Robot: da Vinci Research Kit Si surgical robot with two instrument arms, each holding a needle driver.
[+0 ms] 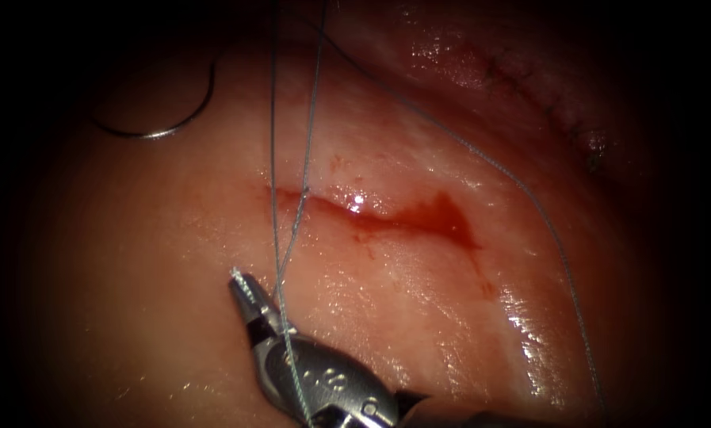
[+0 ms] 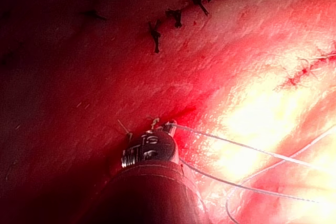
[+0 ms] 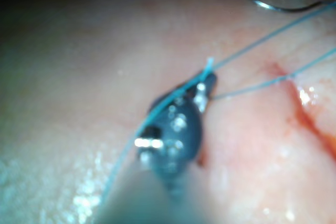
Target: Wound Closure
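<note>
Tissue (image 1: 133, 261) (image 2: 252, 40) (image 3: 79, 77): pale, moist, glistening pork belly that fades into dark at the margins. The cut (image 1: 387, 218) (image 3: 310, 119) runs across the middle of the endoscope view, with red fluid (image 1: 442, 218) pooled towards its right end.

The curved steel needle (image 1: 161, 131) (image 3: 283, 8) lies free on the surface, well to the upper left of the cut. It is not in the tissue and neither of my tools holds it.

Two strands of thin bluish thread (image 1: 273, 119) (image 2: 236, 145) (image 3: 262, 38) rise from the cut's left end past the top edge, crossing each other just below the cut. A third strand sweeps down over the tissue on the right.

My right tool (image 1: 242, 284) (image 3: 206, 85) rests below the cut's left end, its ribbed jaws closed on the thread, with a short end poking beyond the tip and another strand draped across its metal wrist.

My left tool (image 2: 169, 126) sits by a row of dark older stitches (image 2: 176, 17). Thread appears to run from its tip, but I cannot tell whether it grips it.
</note>
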